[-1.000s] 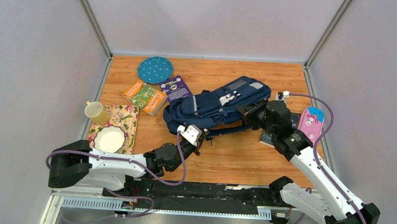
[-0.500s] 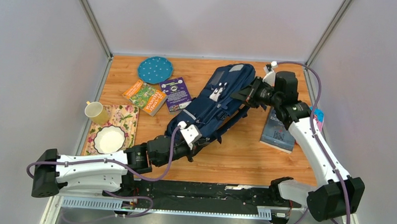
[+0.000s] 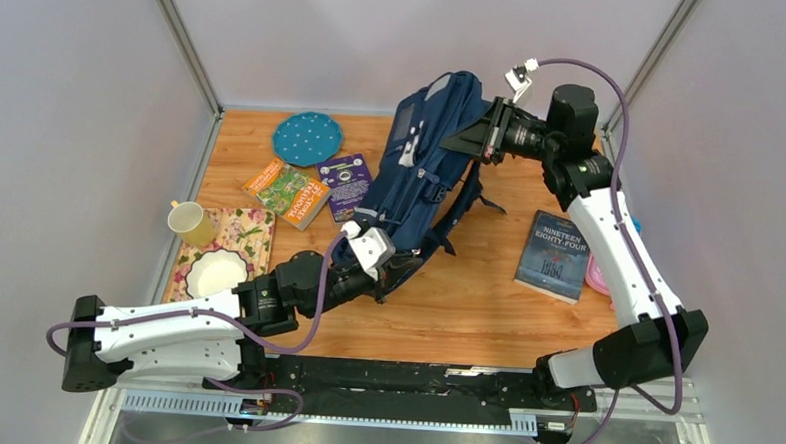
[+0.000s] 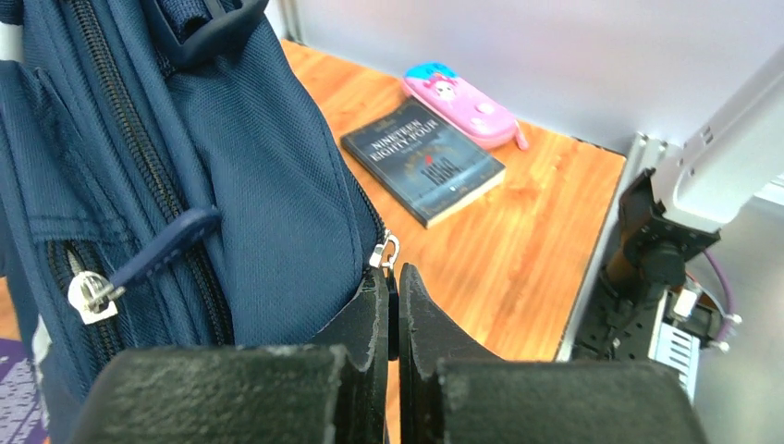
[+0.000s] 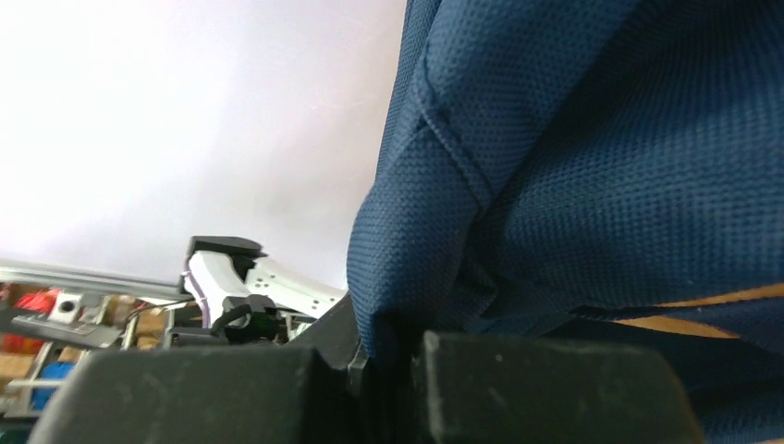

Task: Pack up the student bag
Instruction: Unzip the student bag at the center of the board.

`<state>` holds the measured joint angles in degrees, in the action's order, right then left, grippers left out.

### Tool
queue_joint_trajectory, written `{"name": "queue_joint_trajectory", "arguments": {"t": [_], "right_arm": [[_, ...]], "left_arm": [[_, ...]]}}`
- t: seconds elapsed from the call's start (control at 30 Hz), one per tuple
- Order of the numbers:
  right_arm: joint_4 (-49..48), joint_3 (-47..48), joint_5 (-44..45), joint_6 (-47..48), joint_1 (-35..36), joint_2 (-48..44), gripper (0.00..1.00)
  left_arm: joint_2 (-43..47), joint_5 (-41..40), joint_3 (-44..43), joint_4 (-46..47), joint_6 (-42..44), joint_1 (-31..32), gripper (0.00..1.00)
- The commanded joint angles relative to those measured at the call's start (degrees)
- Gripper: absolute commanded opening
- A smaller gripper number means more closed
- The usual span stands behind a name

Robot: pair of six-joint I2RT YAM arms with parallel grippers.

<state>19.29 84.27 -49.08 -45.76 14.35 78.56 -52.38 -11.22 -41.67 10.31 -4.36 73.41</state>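
With the far end of the student bag [image 3: 421, 173] clamped in the right gripper [image 5: 388, 365] and the zipper pull [image 4: 385, 252] pinched in the left gripper [image 4: 390, 305], the fabric should be tensioned first.

middle: student bag [image 3: 421, 173] stands tall and tilted, barring the way across | right: open strip of table [image 3: 486, 286] between bag and dark book [image 3: 556, 254], pink pencil case [image 4: 459, 104] just beyond | near edge: bare wood | left: orange book [image 3: 287, 191], purple book [image 3: 346, 180], plate [image 3: 307, 138], mug [image 3: 191, 221], floral tray [image 3: 243, 229] close together, narrow gaps
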Motion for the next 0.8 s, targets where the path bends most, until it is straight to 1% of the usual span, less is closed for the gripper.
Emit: {"name": "queue_joint_trajectory", "arguments": {"t": [0.0,0.03,0.07,0.13,0.2,0.23,0.27,0.3,0.37,0.4,0.43,0.47,0.5,0.53,0.57,0.6,0.63,0.67,0.7,0.77], "right_arm": [[-32.45,11.52,-1.27,-13.62,-1.87,3.68,0.00],[-36.91,12.40,-2.24,-15.48,-1.43,4.66,0.00],[-39.13,13.98,-3.99,-17.24,-1.17,5.89,0.00],[-40.82,14.08,-4.36,-19.54,-0.46,7.91,0.00],[-37.68,12.42,-4.79,-16.58,-0.72,8.79,0.00],[-30.35,11.54,-3.93,-11.34,-1.07,9.67,0.00],[-27.32,10.14,-2.96,-8.76,-1.51,10.20,0.00],[-24.76,6.12,-1.12,-6.99,-2.82,10.81,0.00],[-25.35,0.14,-0.32,-6.19,-4.32,12.66,0.00],[-24.31,-3.46,0.03,-5.66,-5.98,13.62,0.00],[-21.51,-5.06,0.04,-4.88,-6.70,16.24,0.00],[-19.57,-6.04,0.30,-1.47,-7.31,17.57,0.07],[-15.55,-6.31,1.34,1.17,-7.93,18.98,0.18],[-8.37,-5.88,1.62,3.72,-8.11,20.56,0.26],[-5.43,-5.78,2.14,7.66,-8.11,23.01,0.47],[-4.10,-6.31,3.02,8.40,-8.11,24.17,0.57],[-2.78,-7.09,3.90,8.66,-8.11,24.61,0.64],[-2.77,-10.15,5.56,8.93,-8.11,23.31,0.83],[-2.59,-11.83,10.97,10.06,-8.20,22.00,0.86],[2.14,-14.82,19.42,11.82,-8.28,18.40,0.87]], "left_arm": [[2.28,2.71,-1.83,-6.43,3.56,1.74,0.00],[2.80,1.57,-2.18,-6.70,3.92,1.74,0.00],[3.07,1.64,-2.54,-6.79,4.27,1.74,0.00],[3.16,1.64,-3.50,-7.14,4.27,1.74,0.00],[2.46,2.08,-4.38,-8.37,5.24,1.74,0.00],[1.41,3.13,-4.30,-8.46,5.07,1.74,0.00],[0.71,3.57,-3.86,-7.59,4.72,1.74,0.00],[0.00,4.19,-2.38,-6.71,3.23,1.74,0.00],[-2.81,5.24,-0.53,-2.78,0.95,1.74,0.00],[-3.86,5.59,1.57,-1.09,0.15,1.74,0.00],[-6.13,6.29,2.64,0.66,-0.90,1.74,0.00],[-7.29,6.39,3.60,4.60,-3.00,1.74,0.00],[-8.60,6.22,5.61,6.38,-3.98,1.74,0.00],[-11.23,5.00,6.42,7.87,-4.95,1.74,0.00],[-12.56,4.03,7.12,11.02,-6.78,1.74,0.00],[-14.05,2.45,8.87,12.62,-7.67,1.74,0.00],[-16.85,-1.13,9.32,13.59,-8.72,1.74,0.00],[-18.10,-2.04,9.59,14.73,-9.95,1.74,0.00],[-19.15,-2.83,9.85,15.35,-10.66,1.74,0.00],[-21.35,-3.89,10.46,17.28,-12.68,1.74,0.00]]}}
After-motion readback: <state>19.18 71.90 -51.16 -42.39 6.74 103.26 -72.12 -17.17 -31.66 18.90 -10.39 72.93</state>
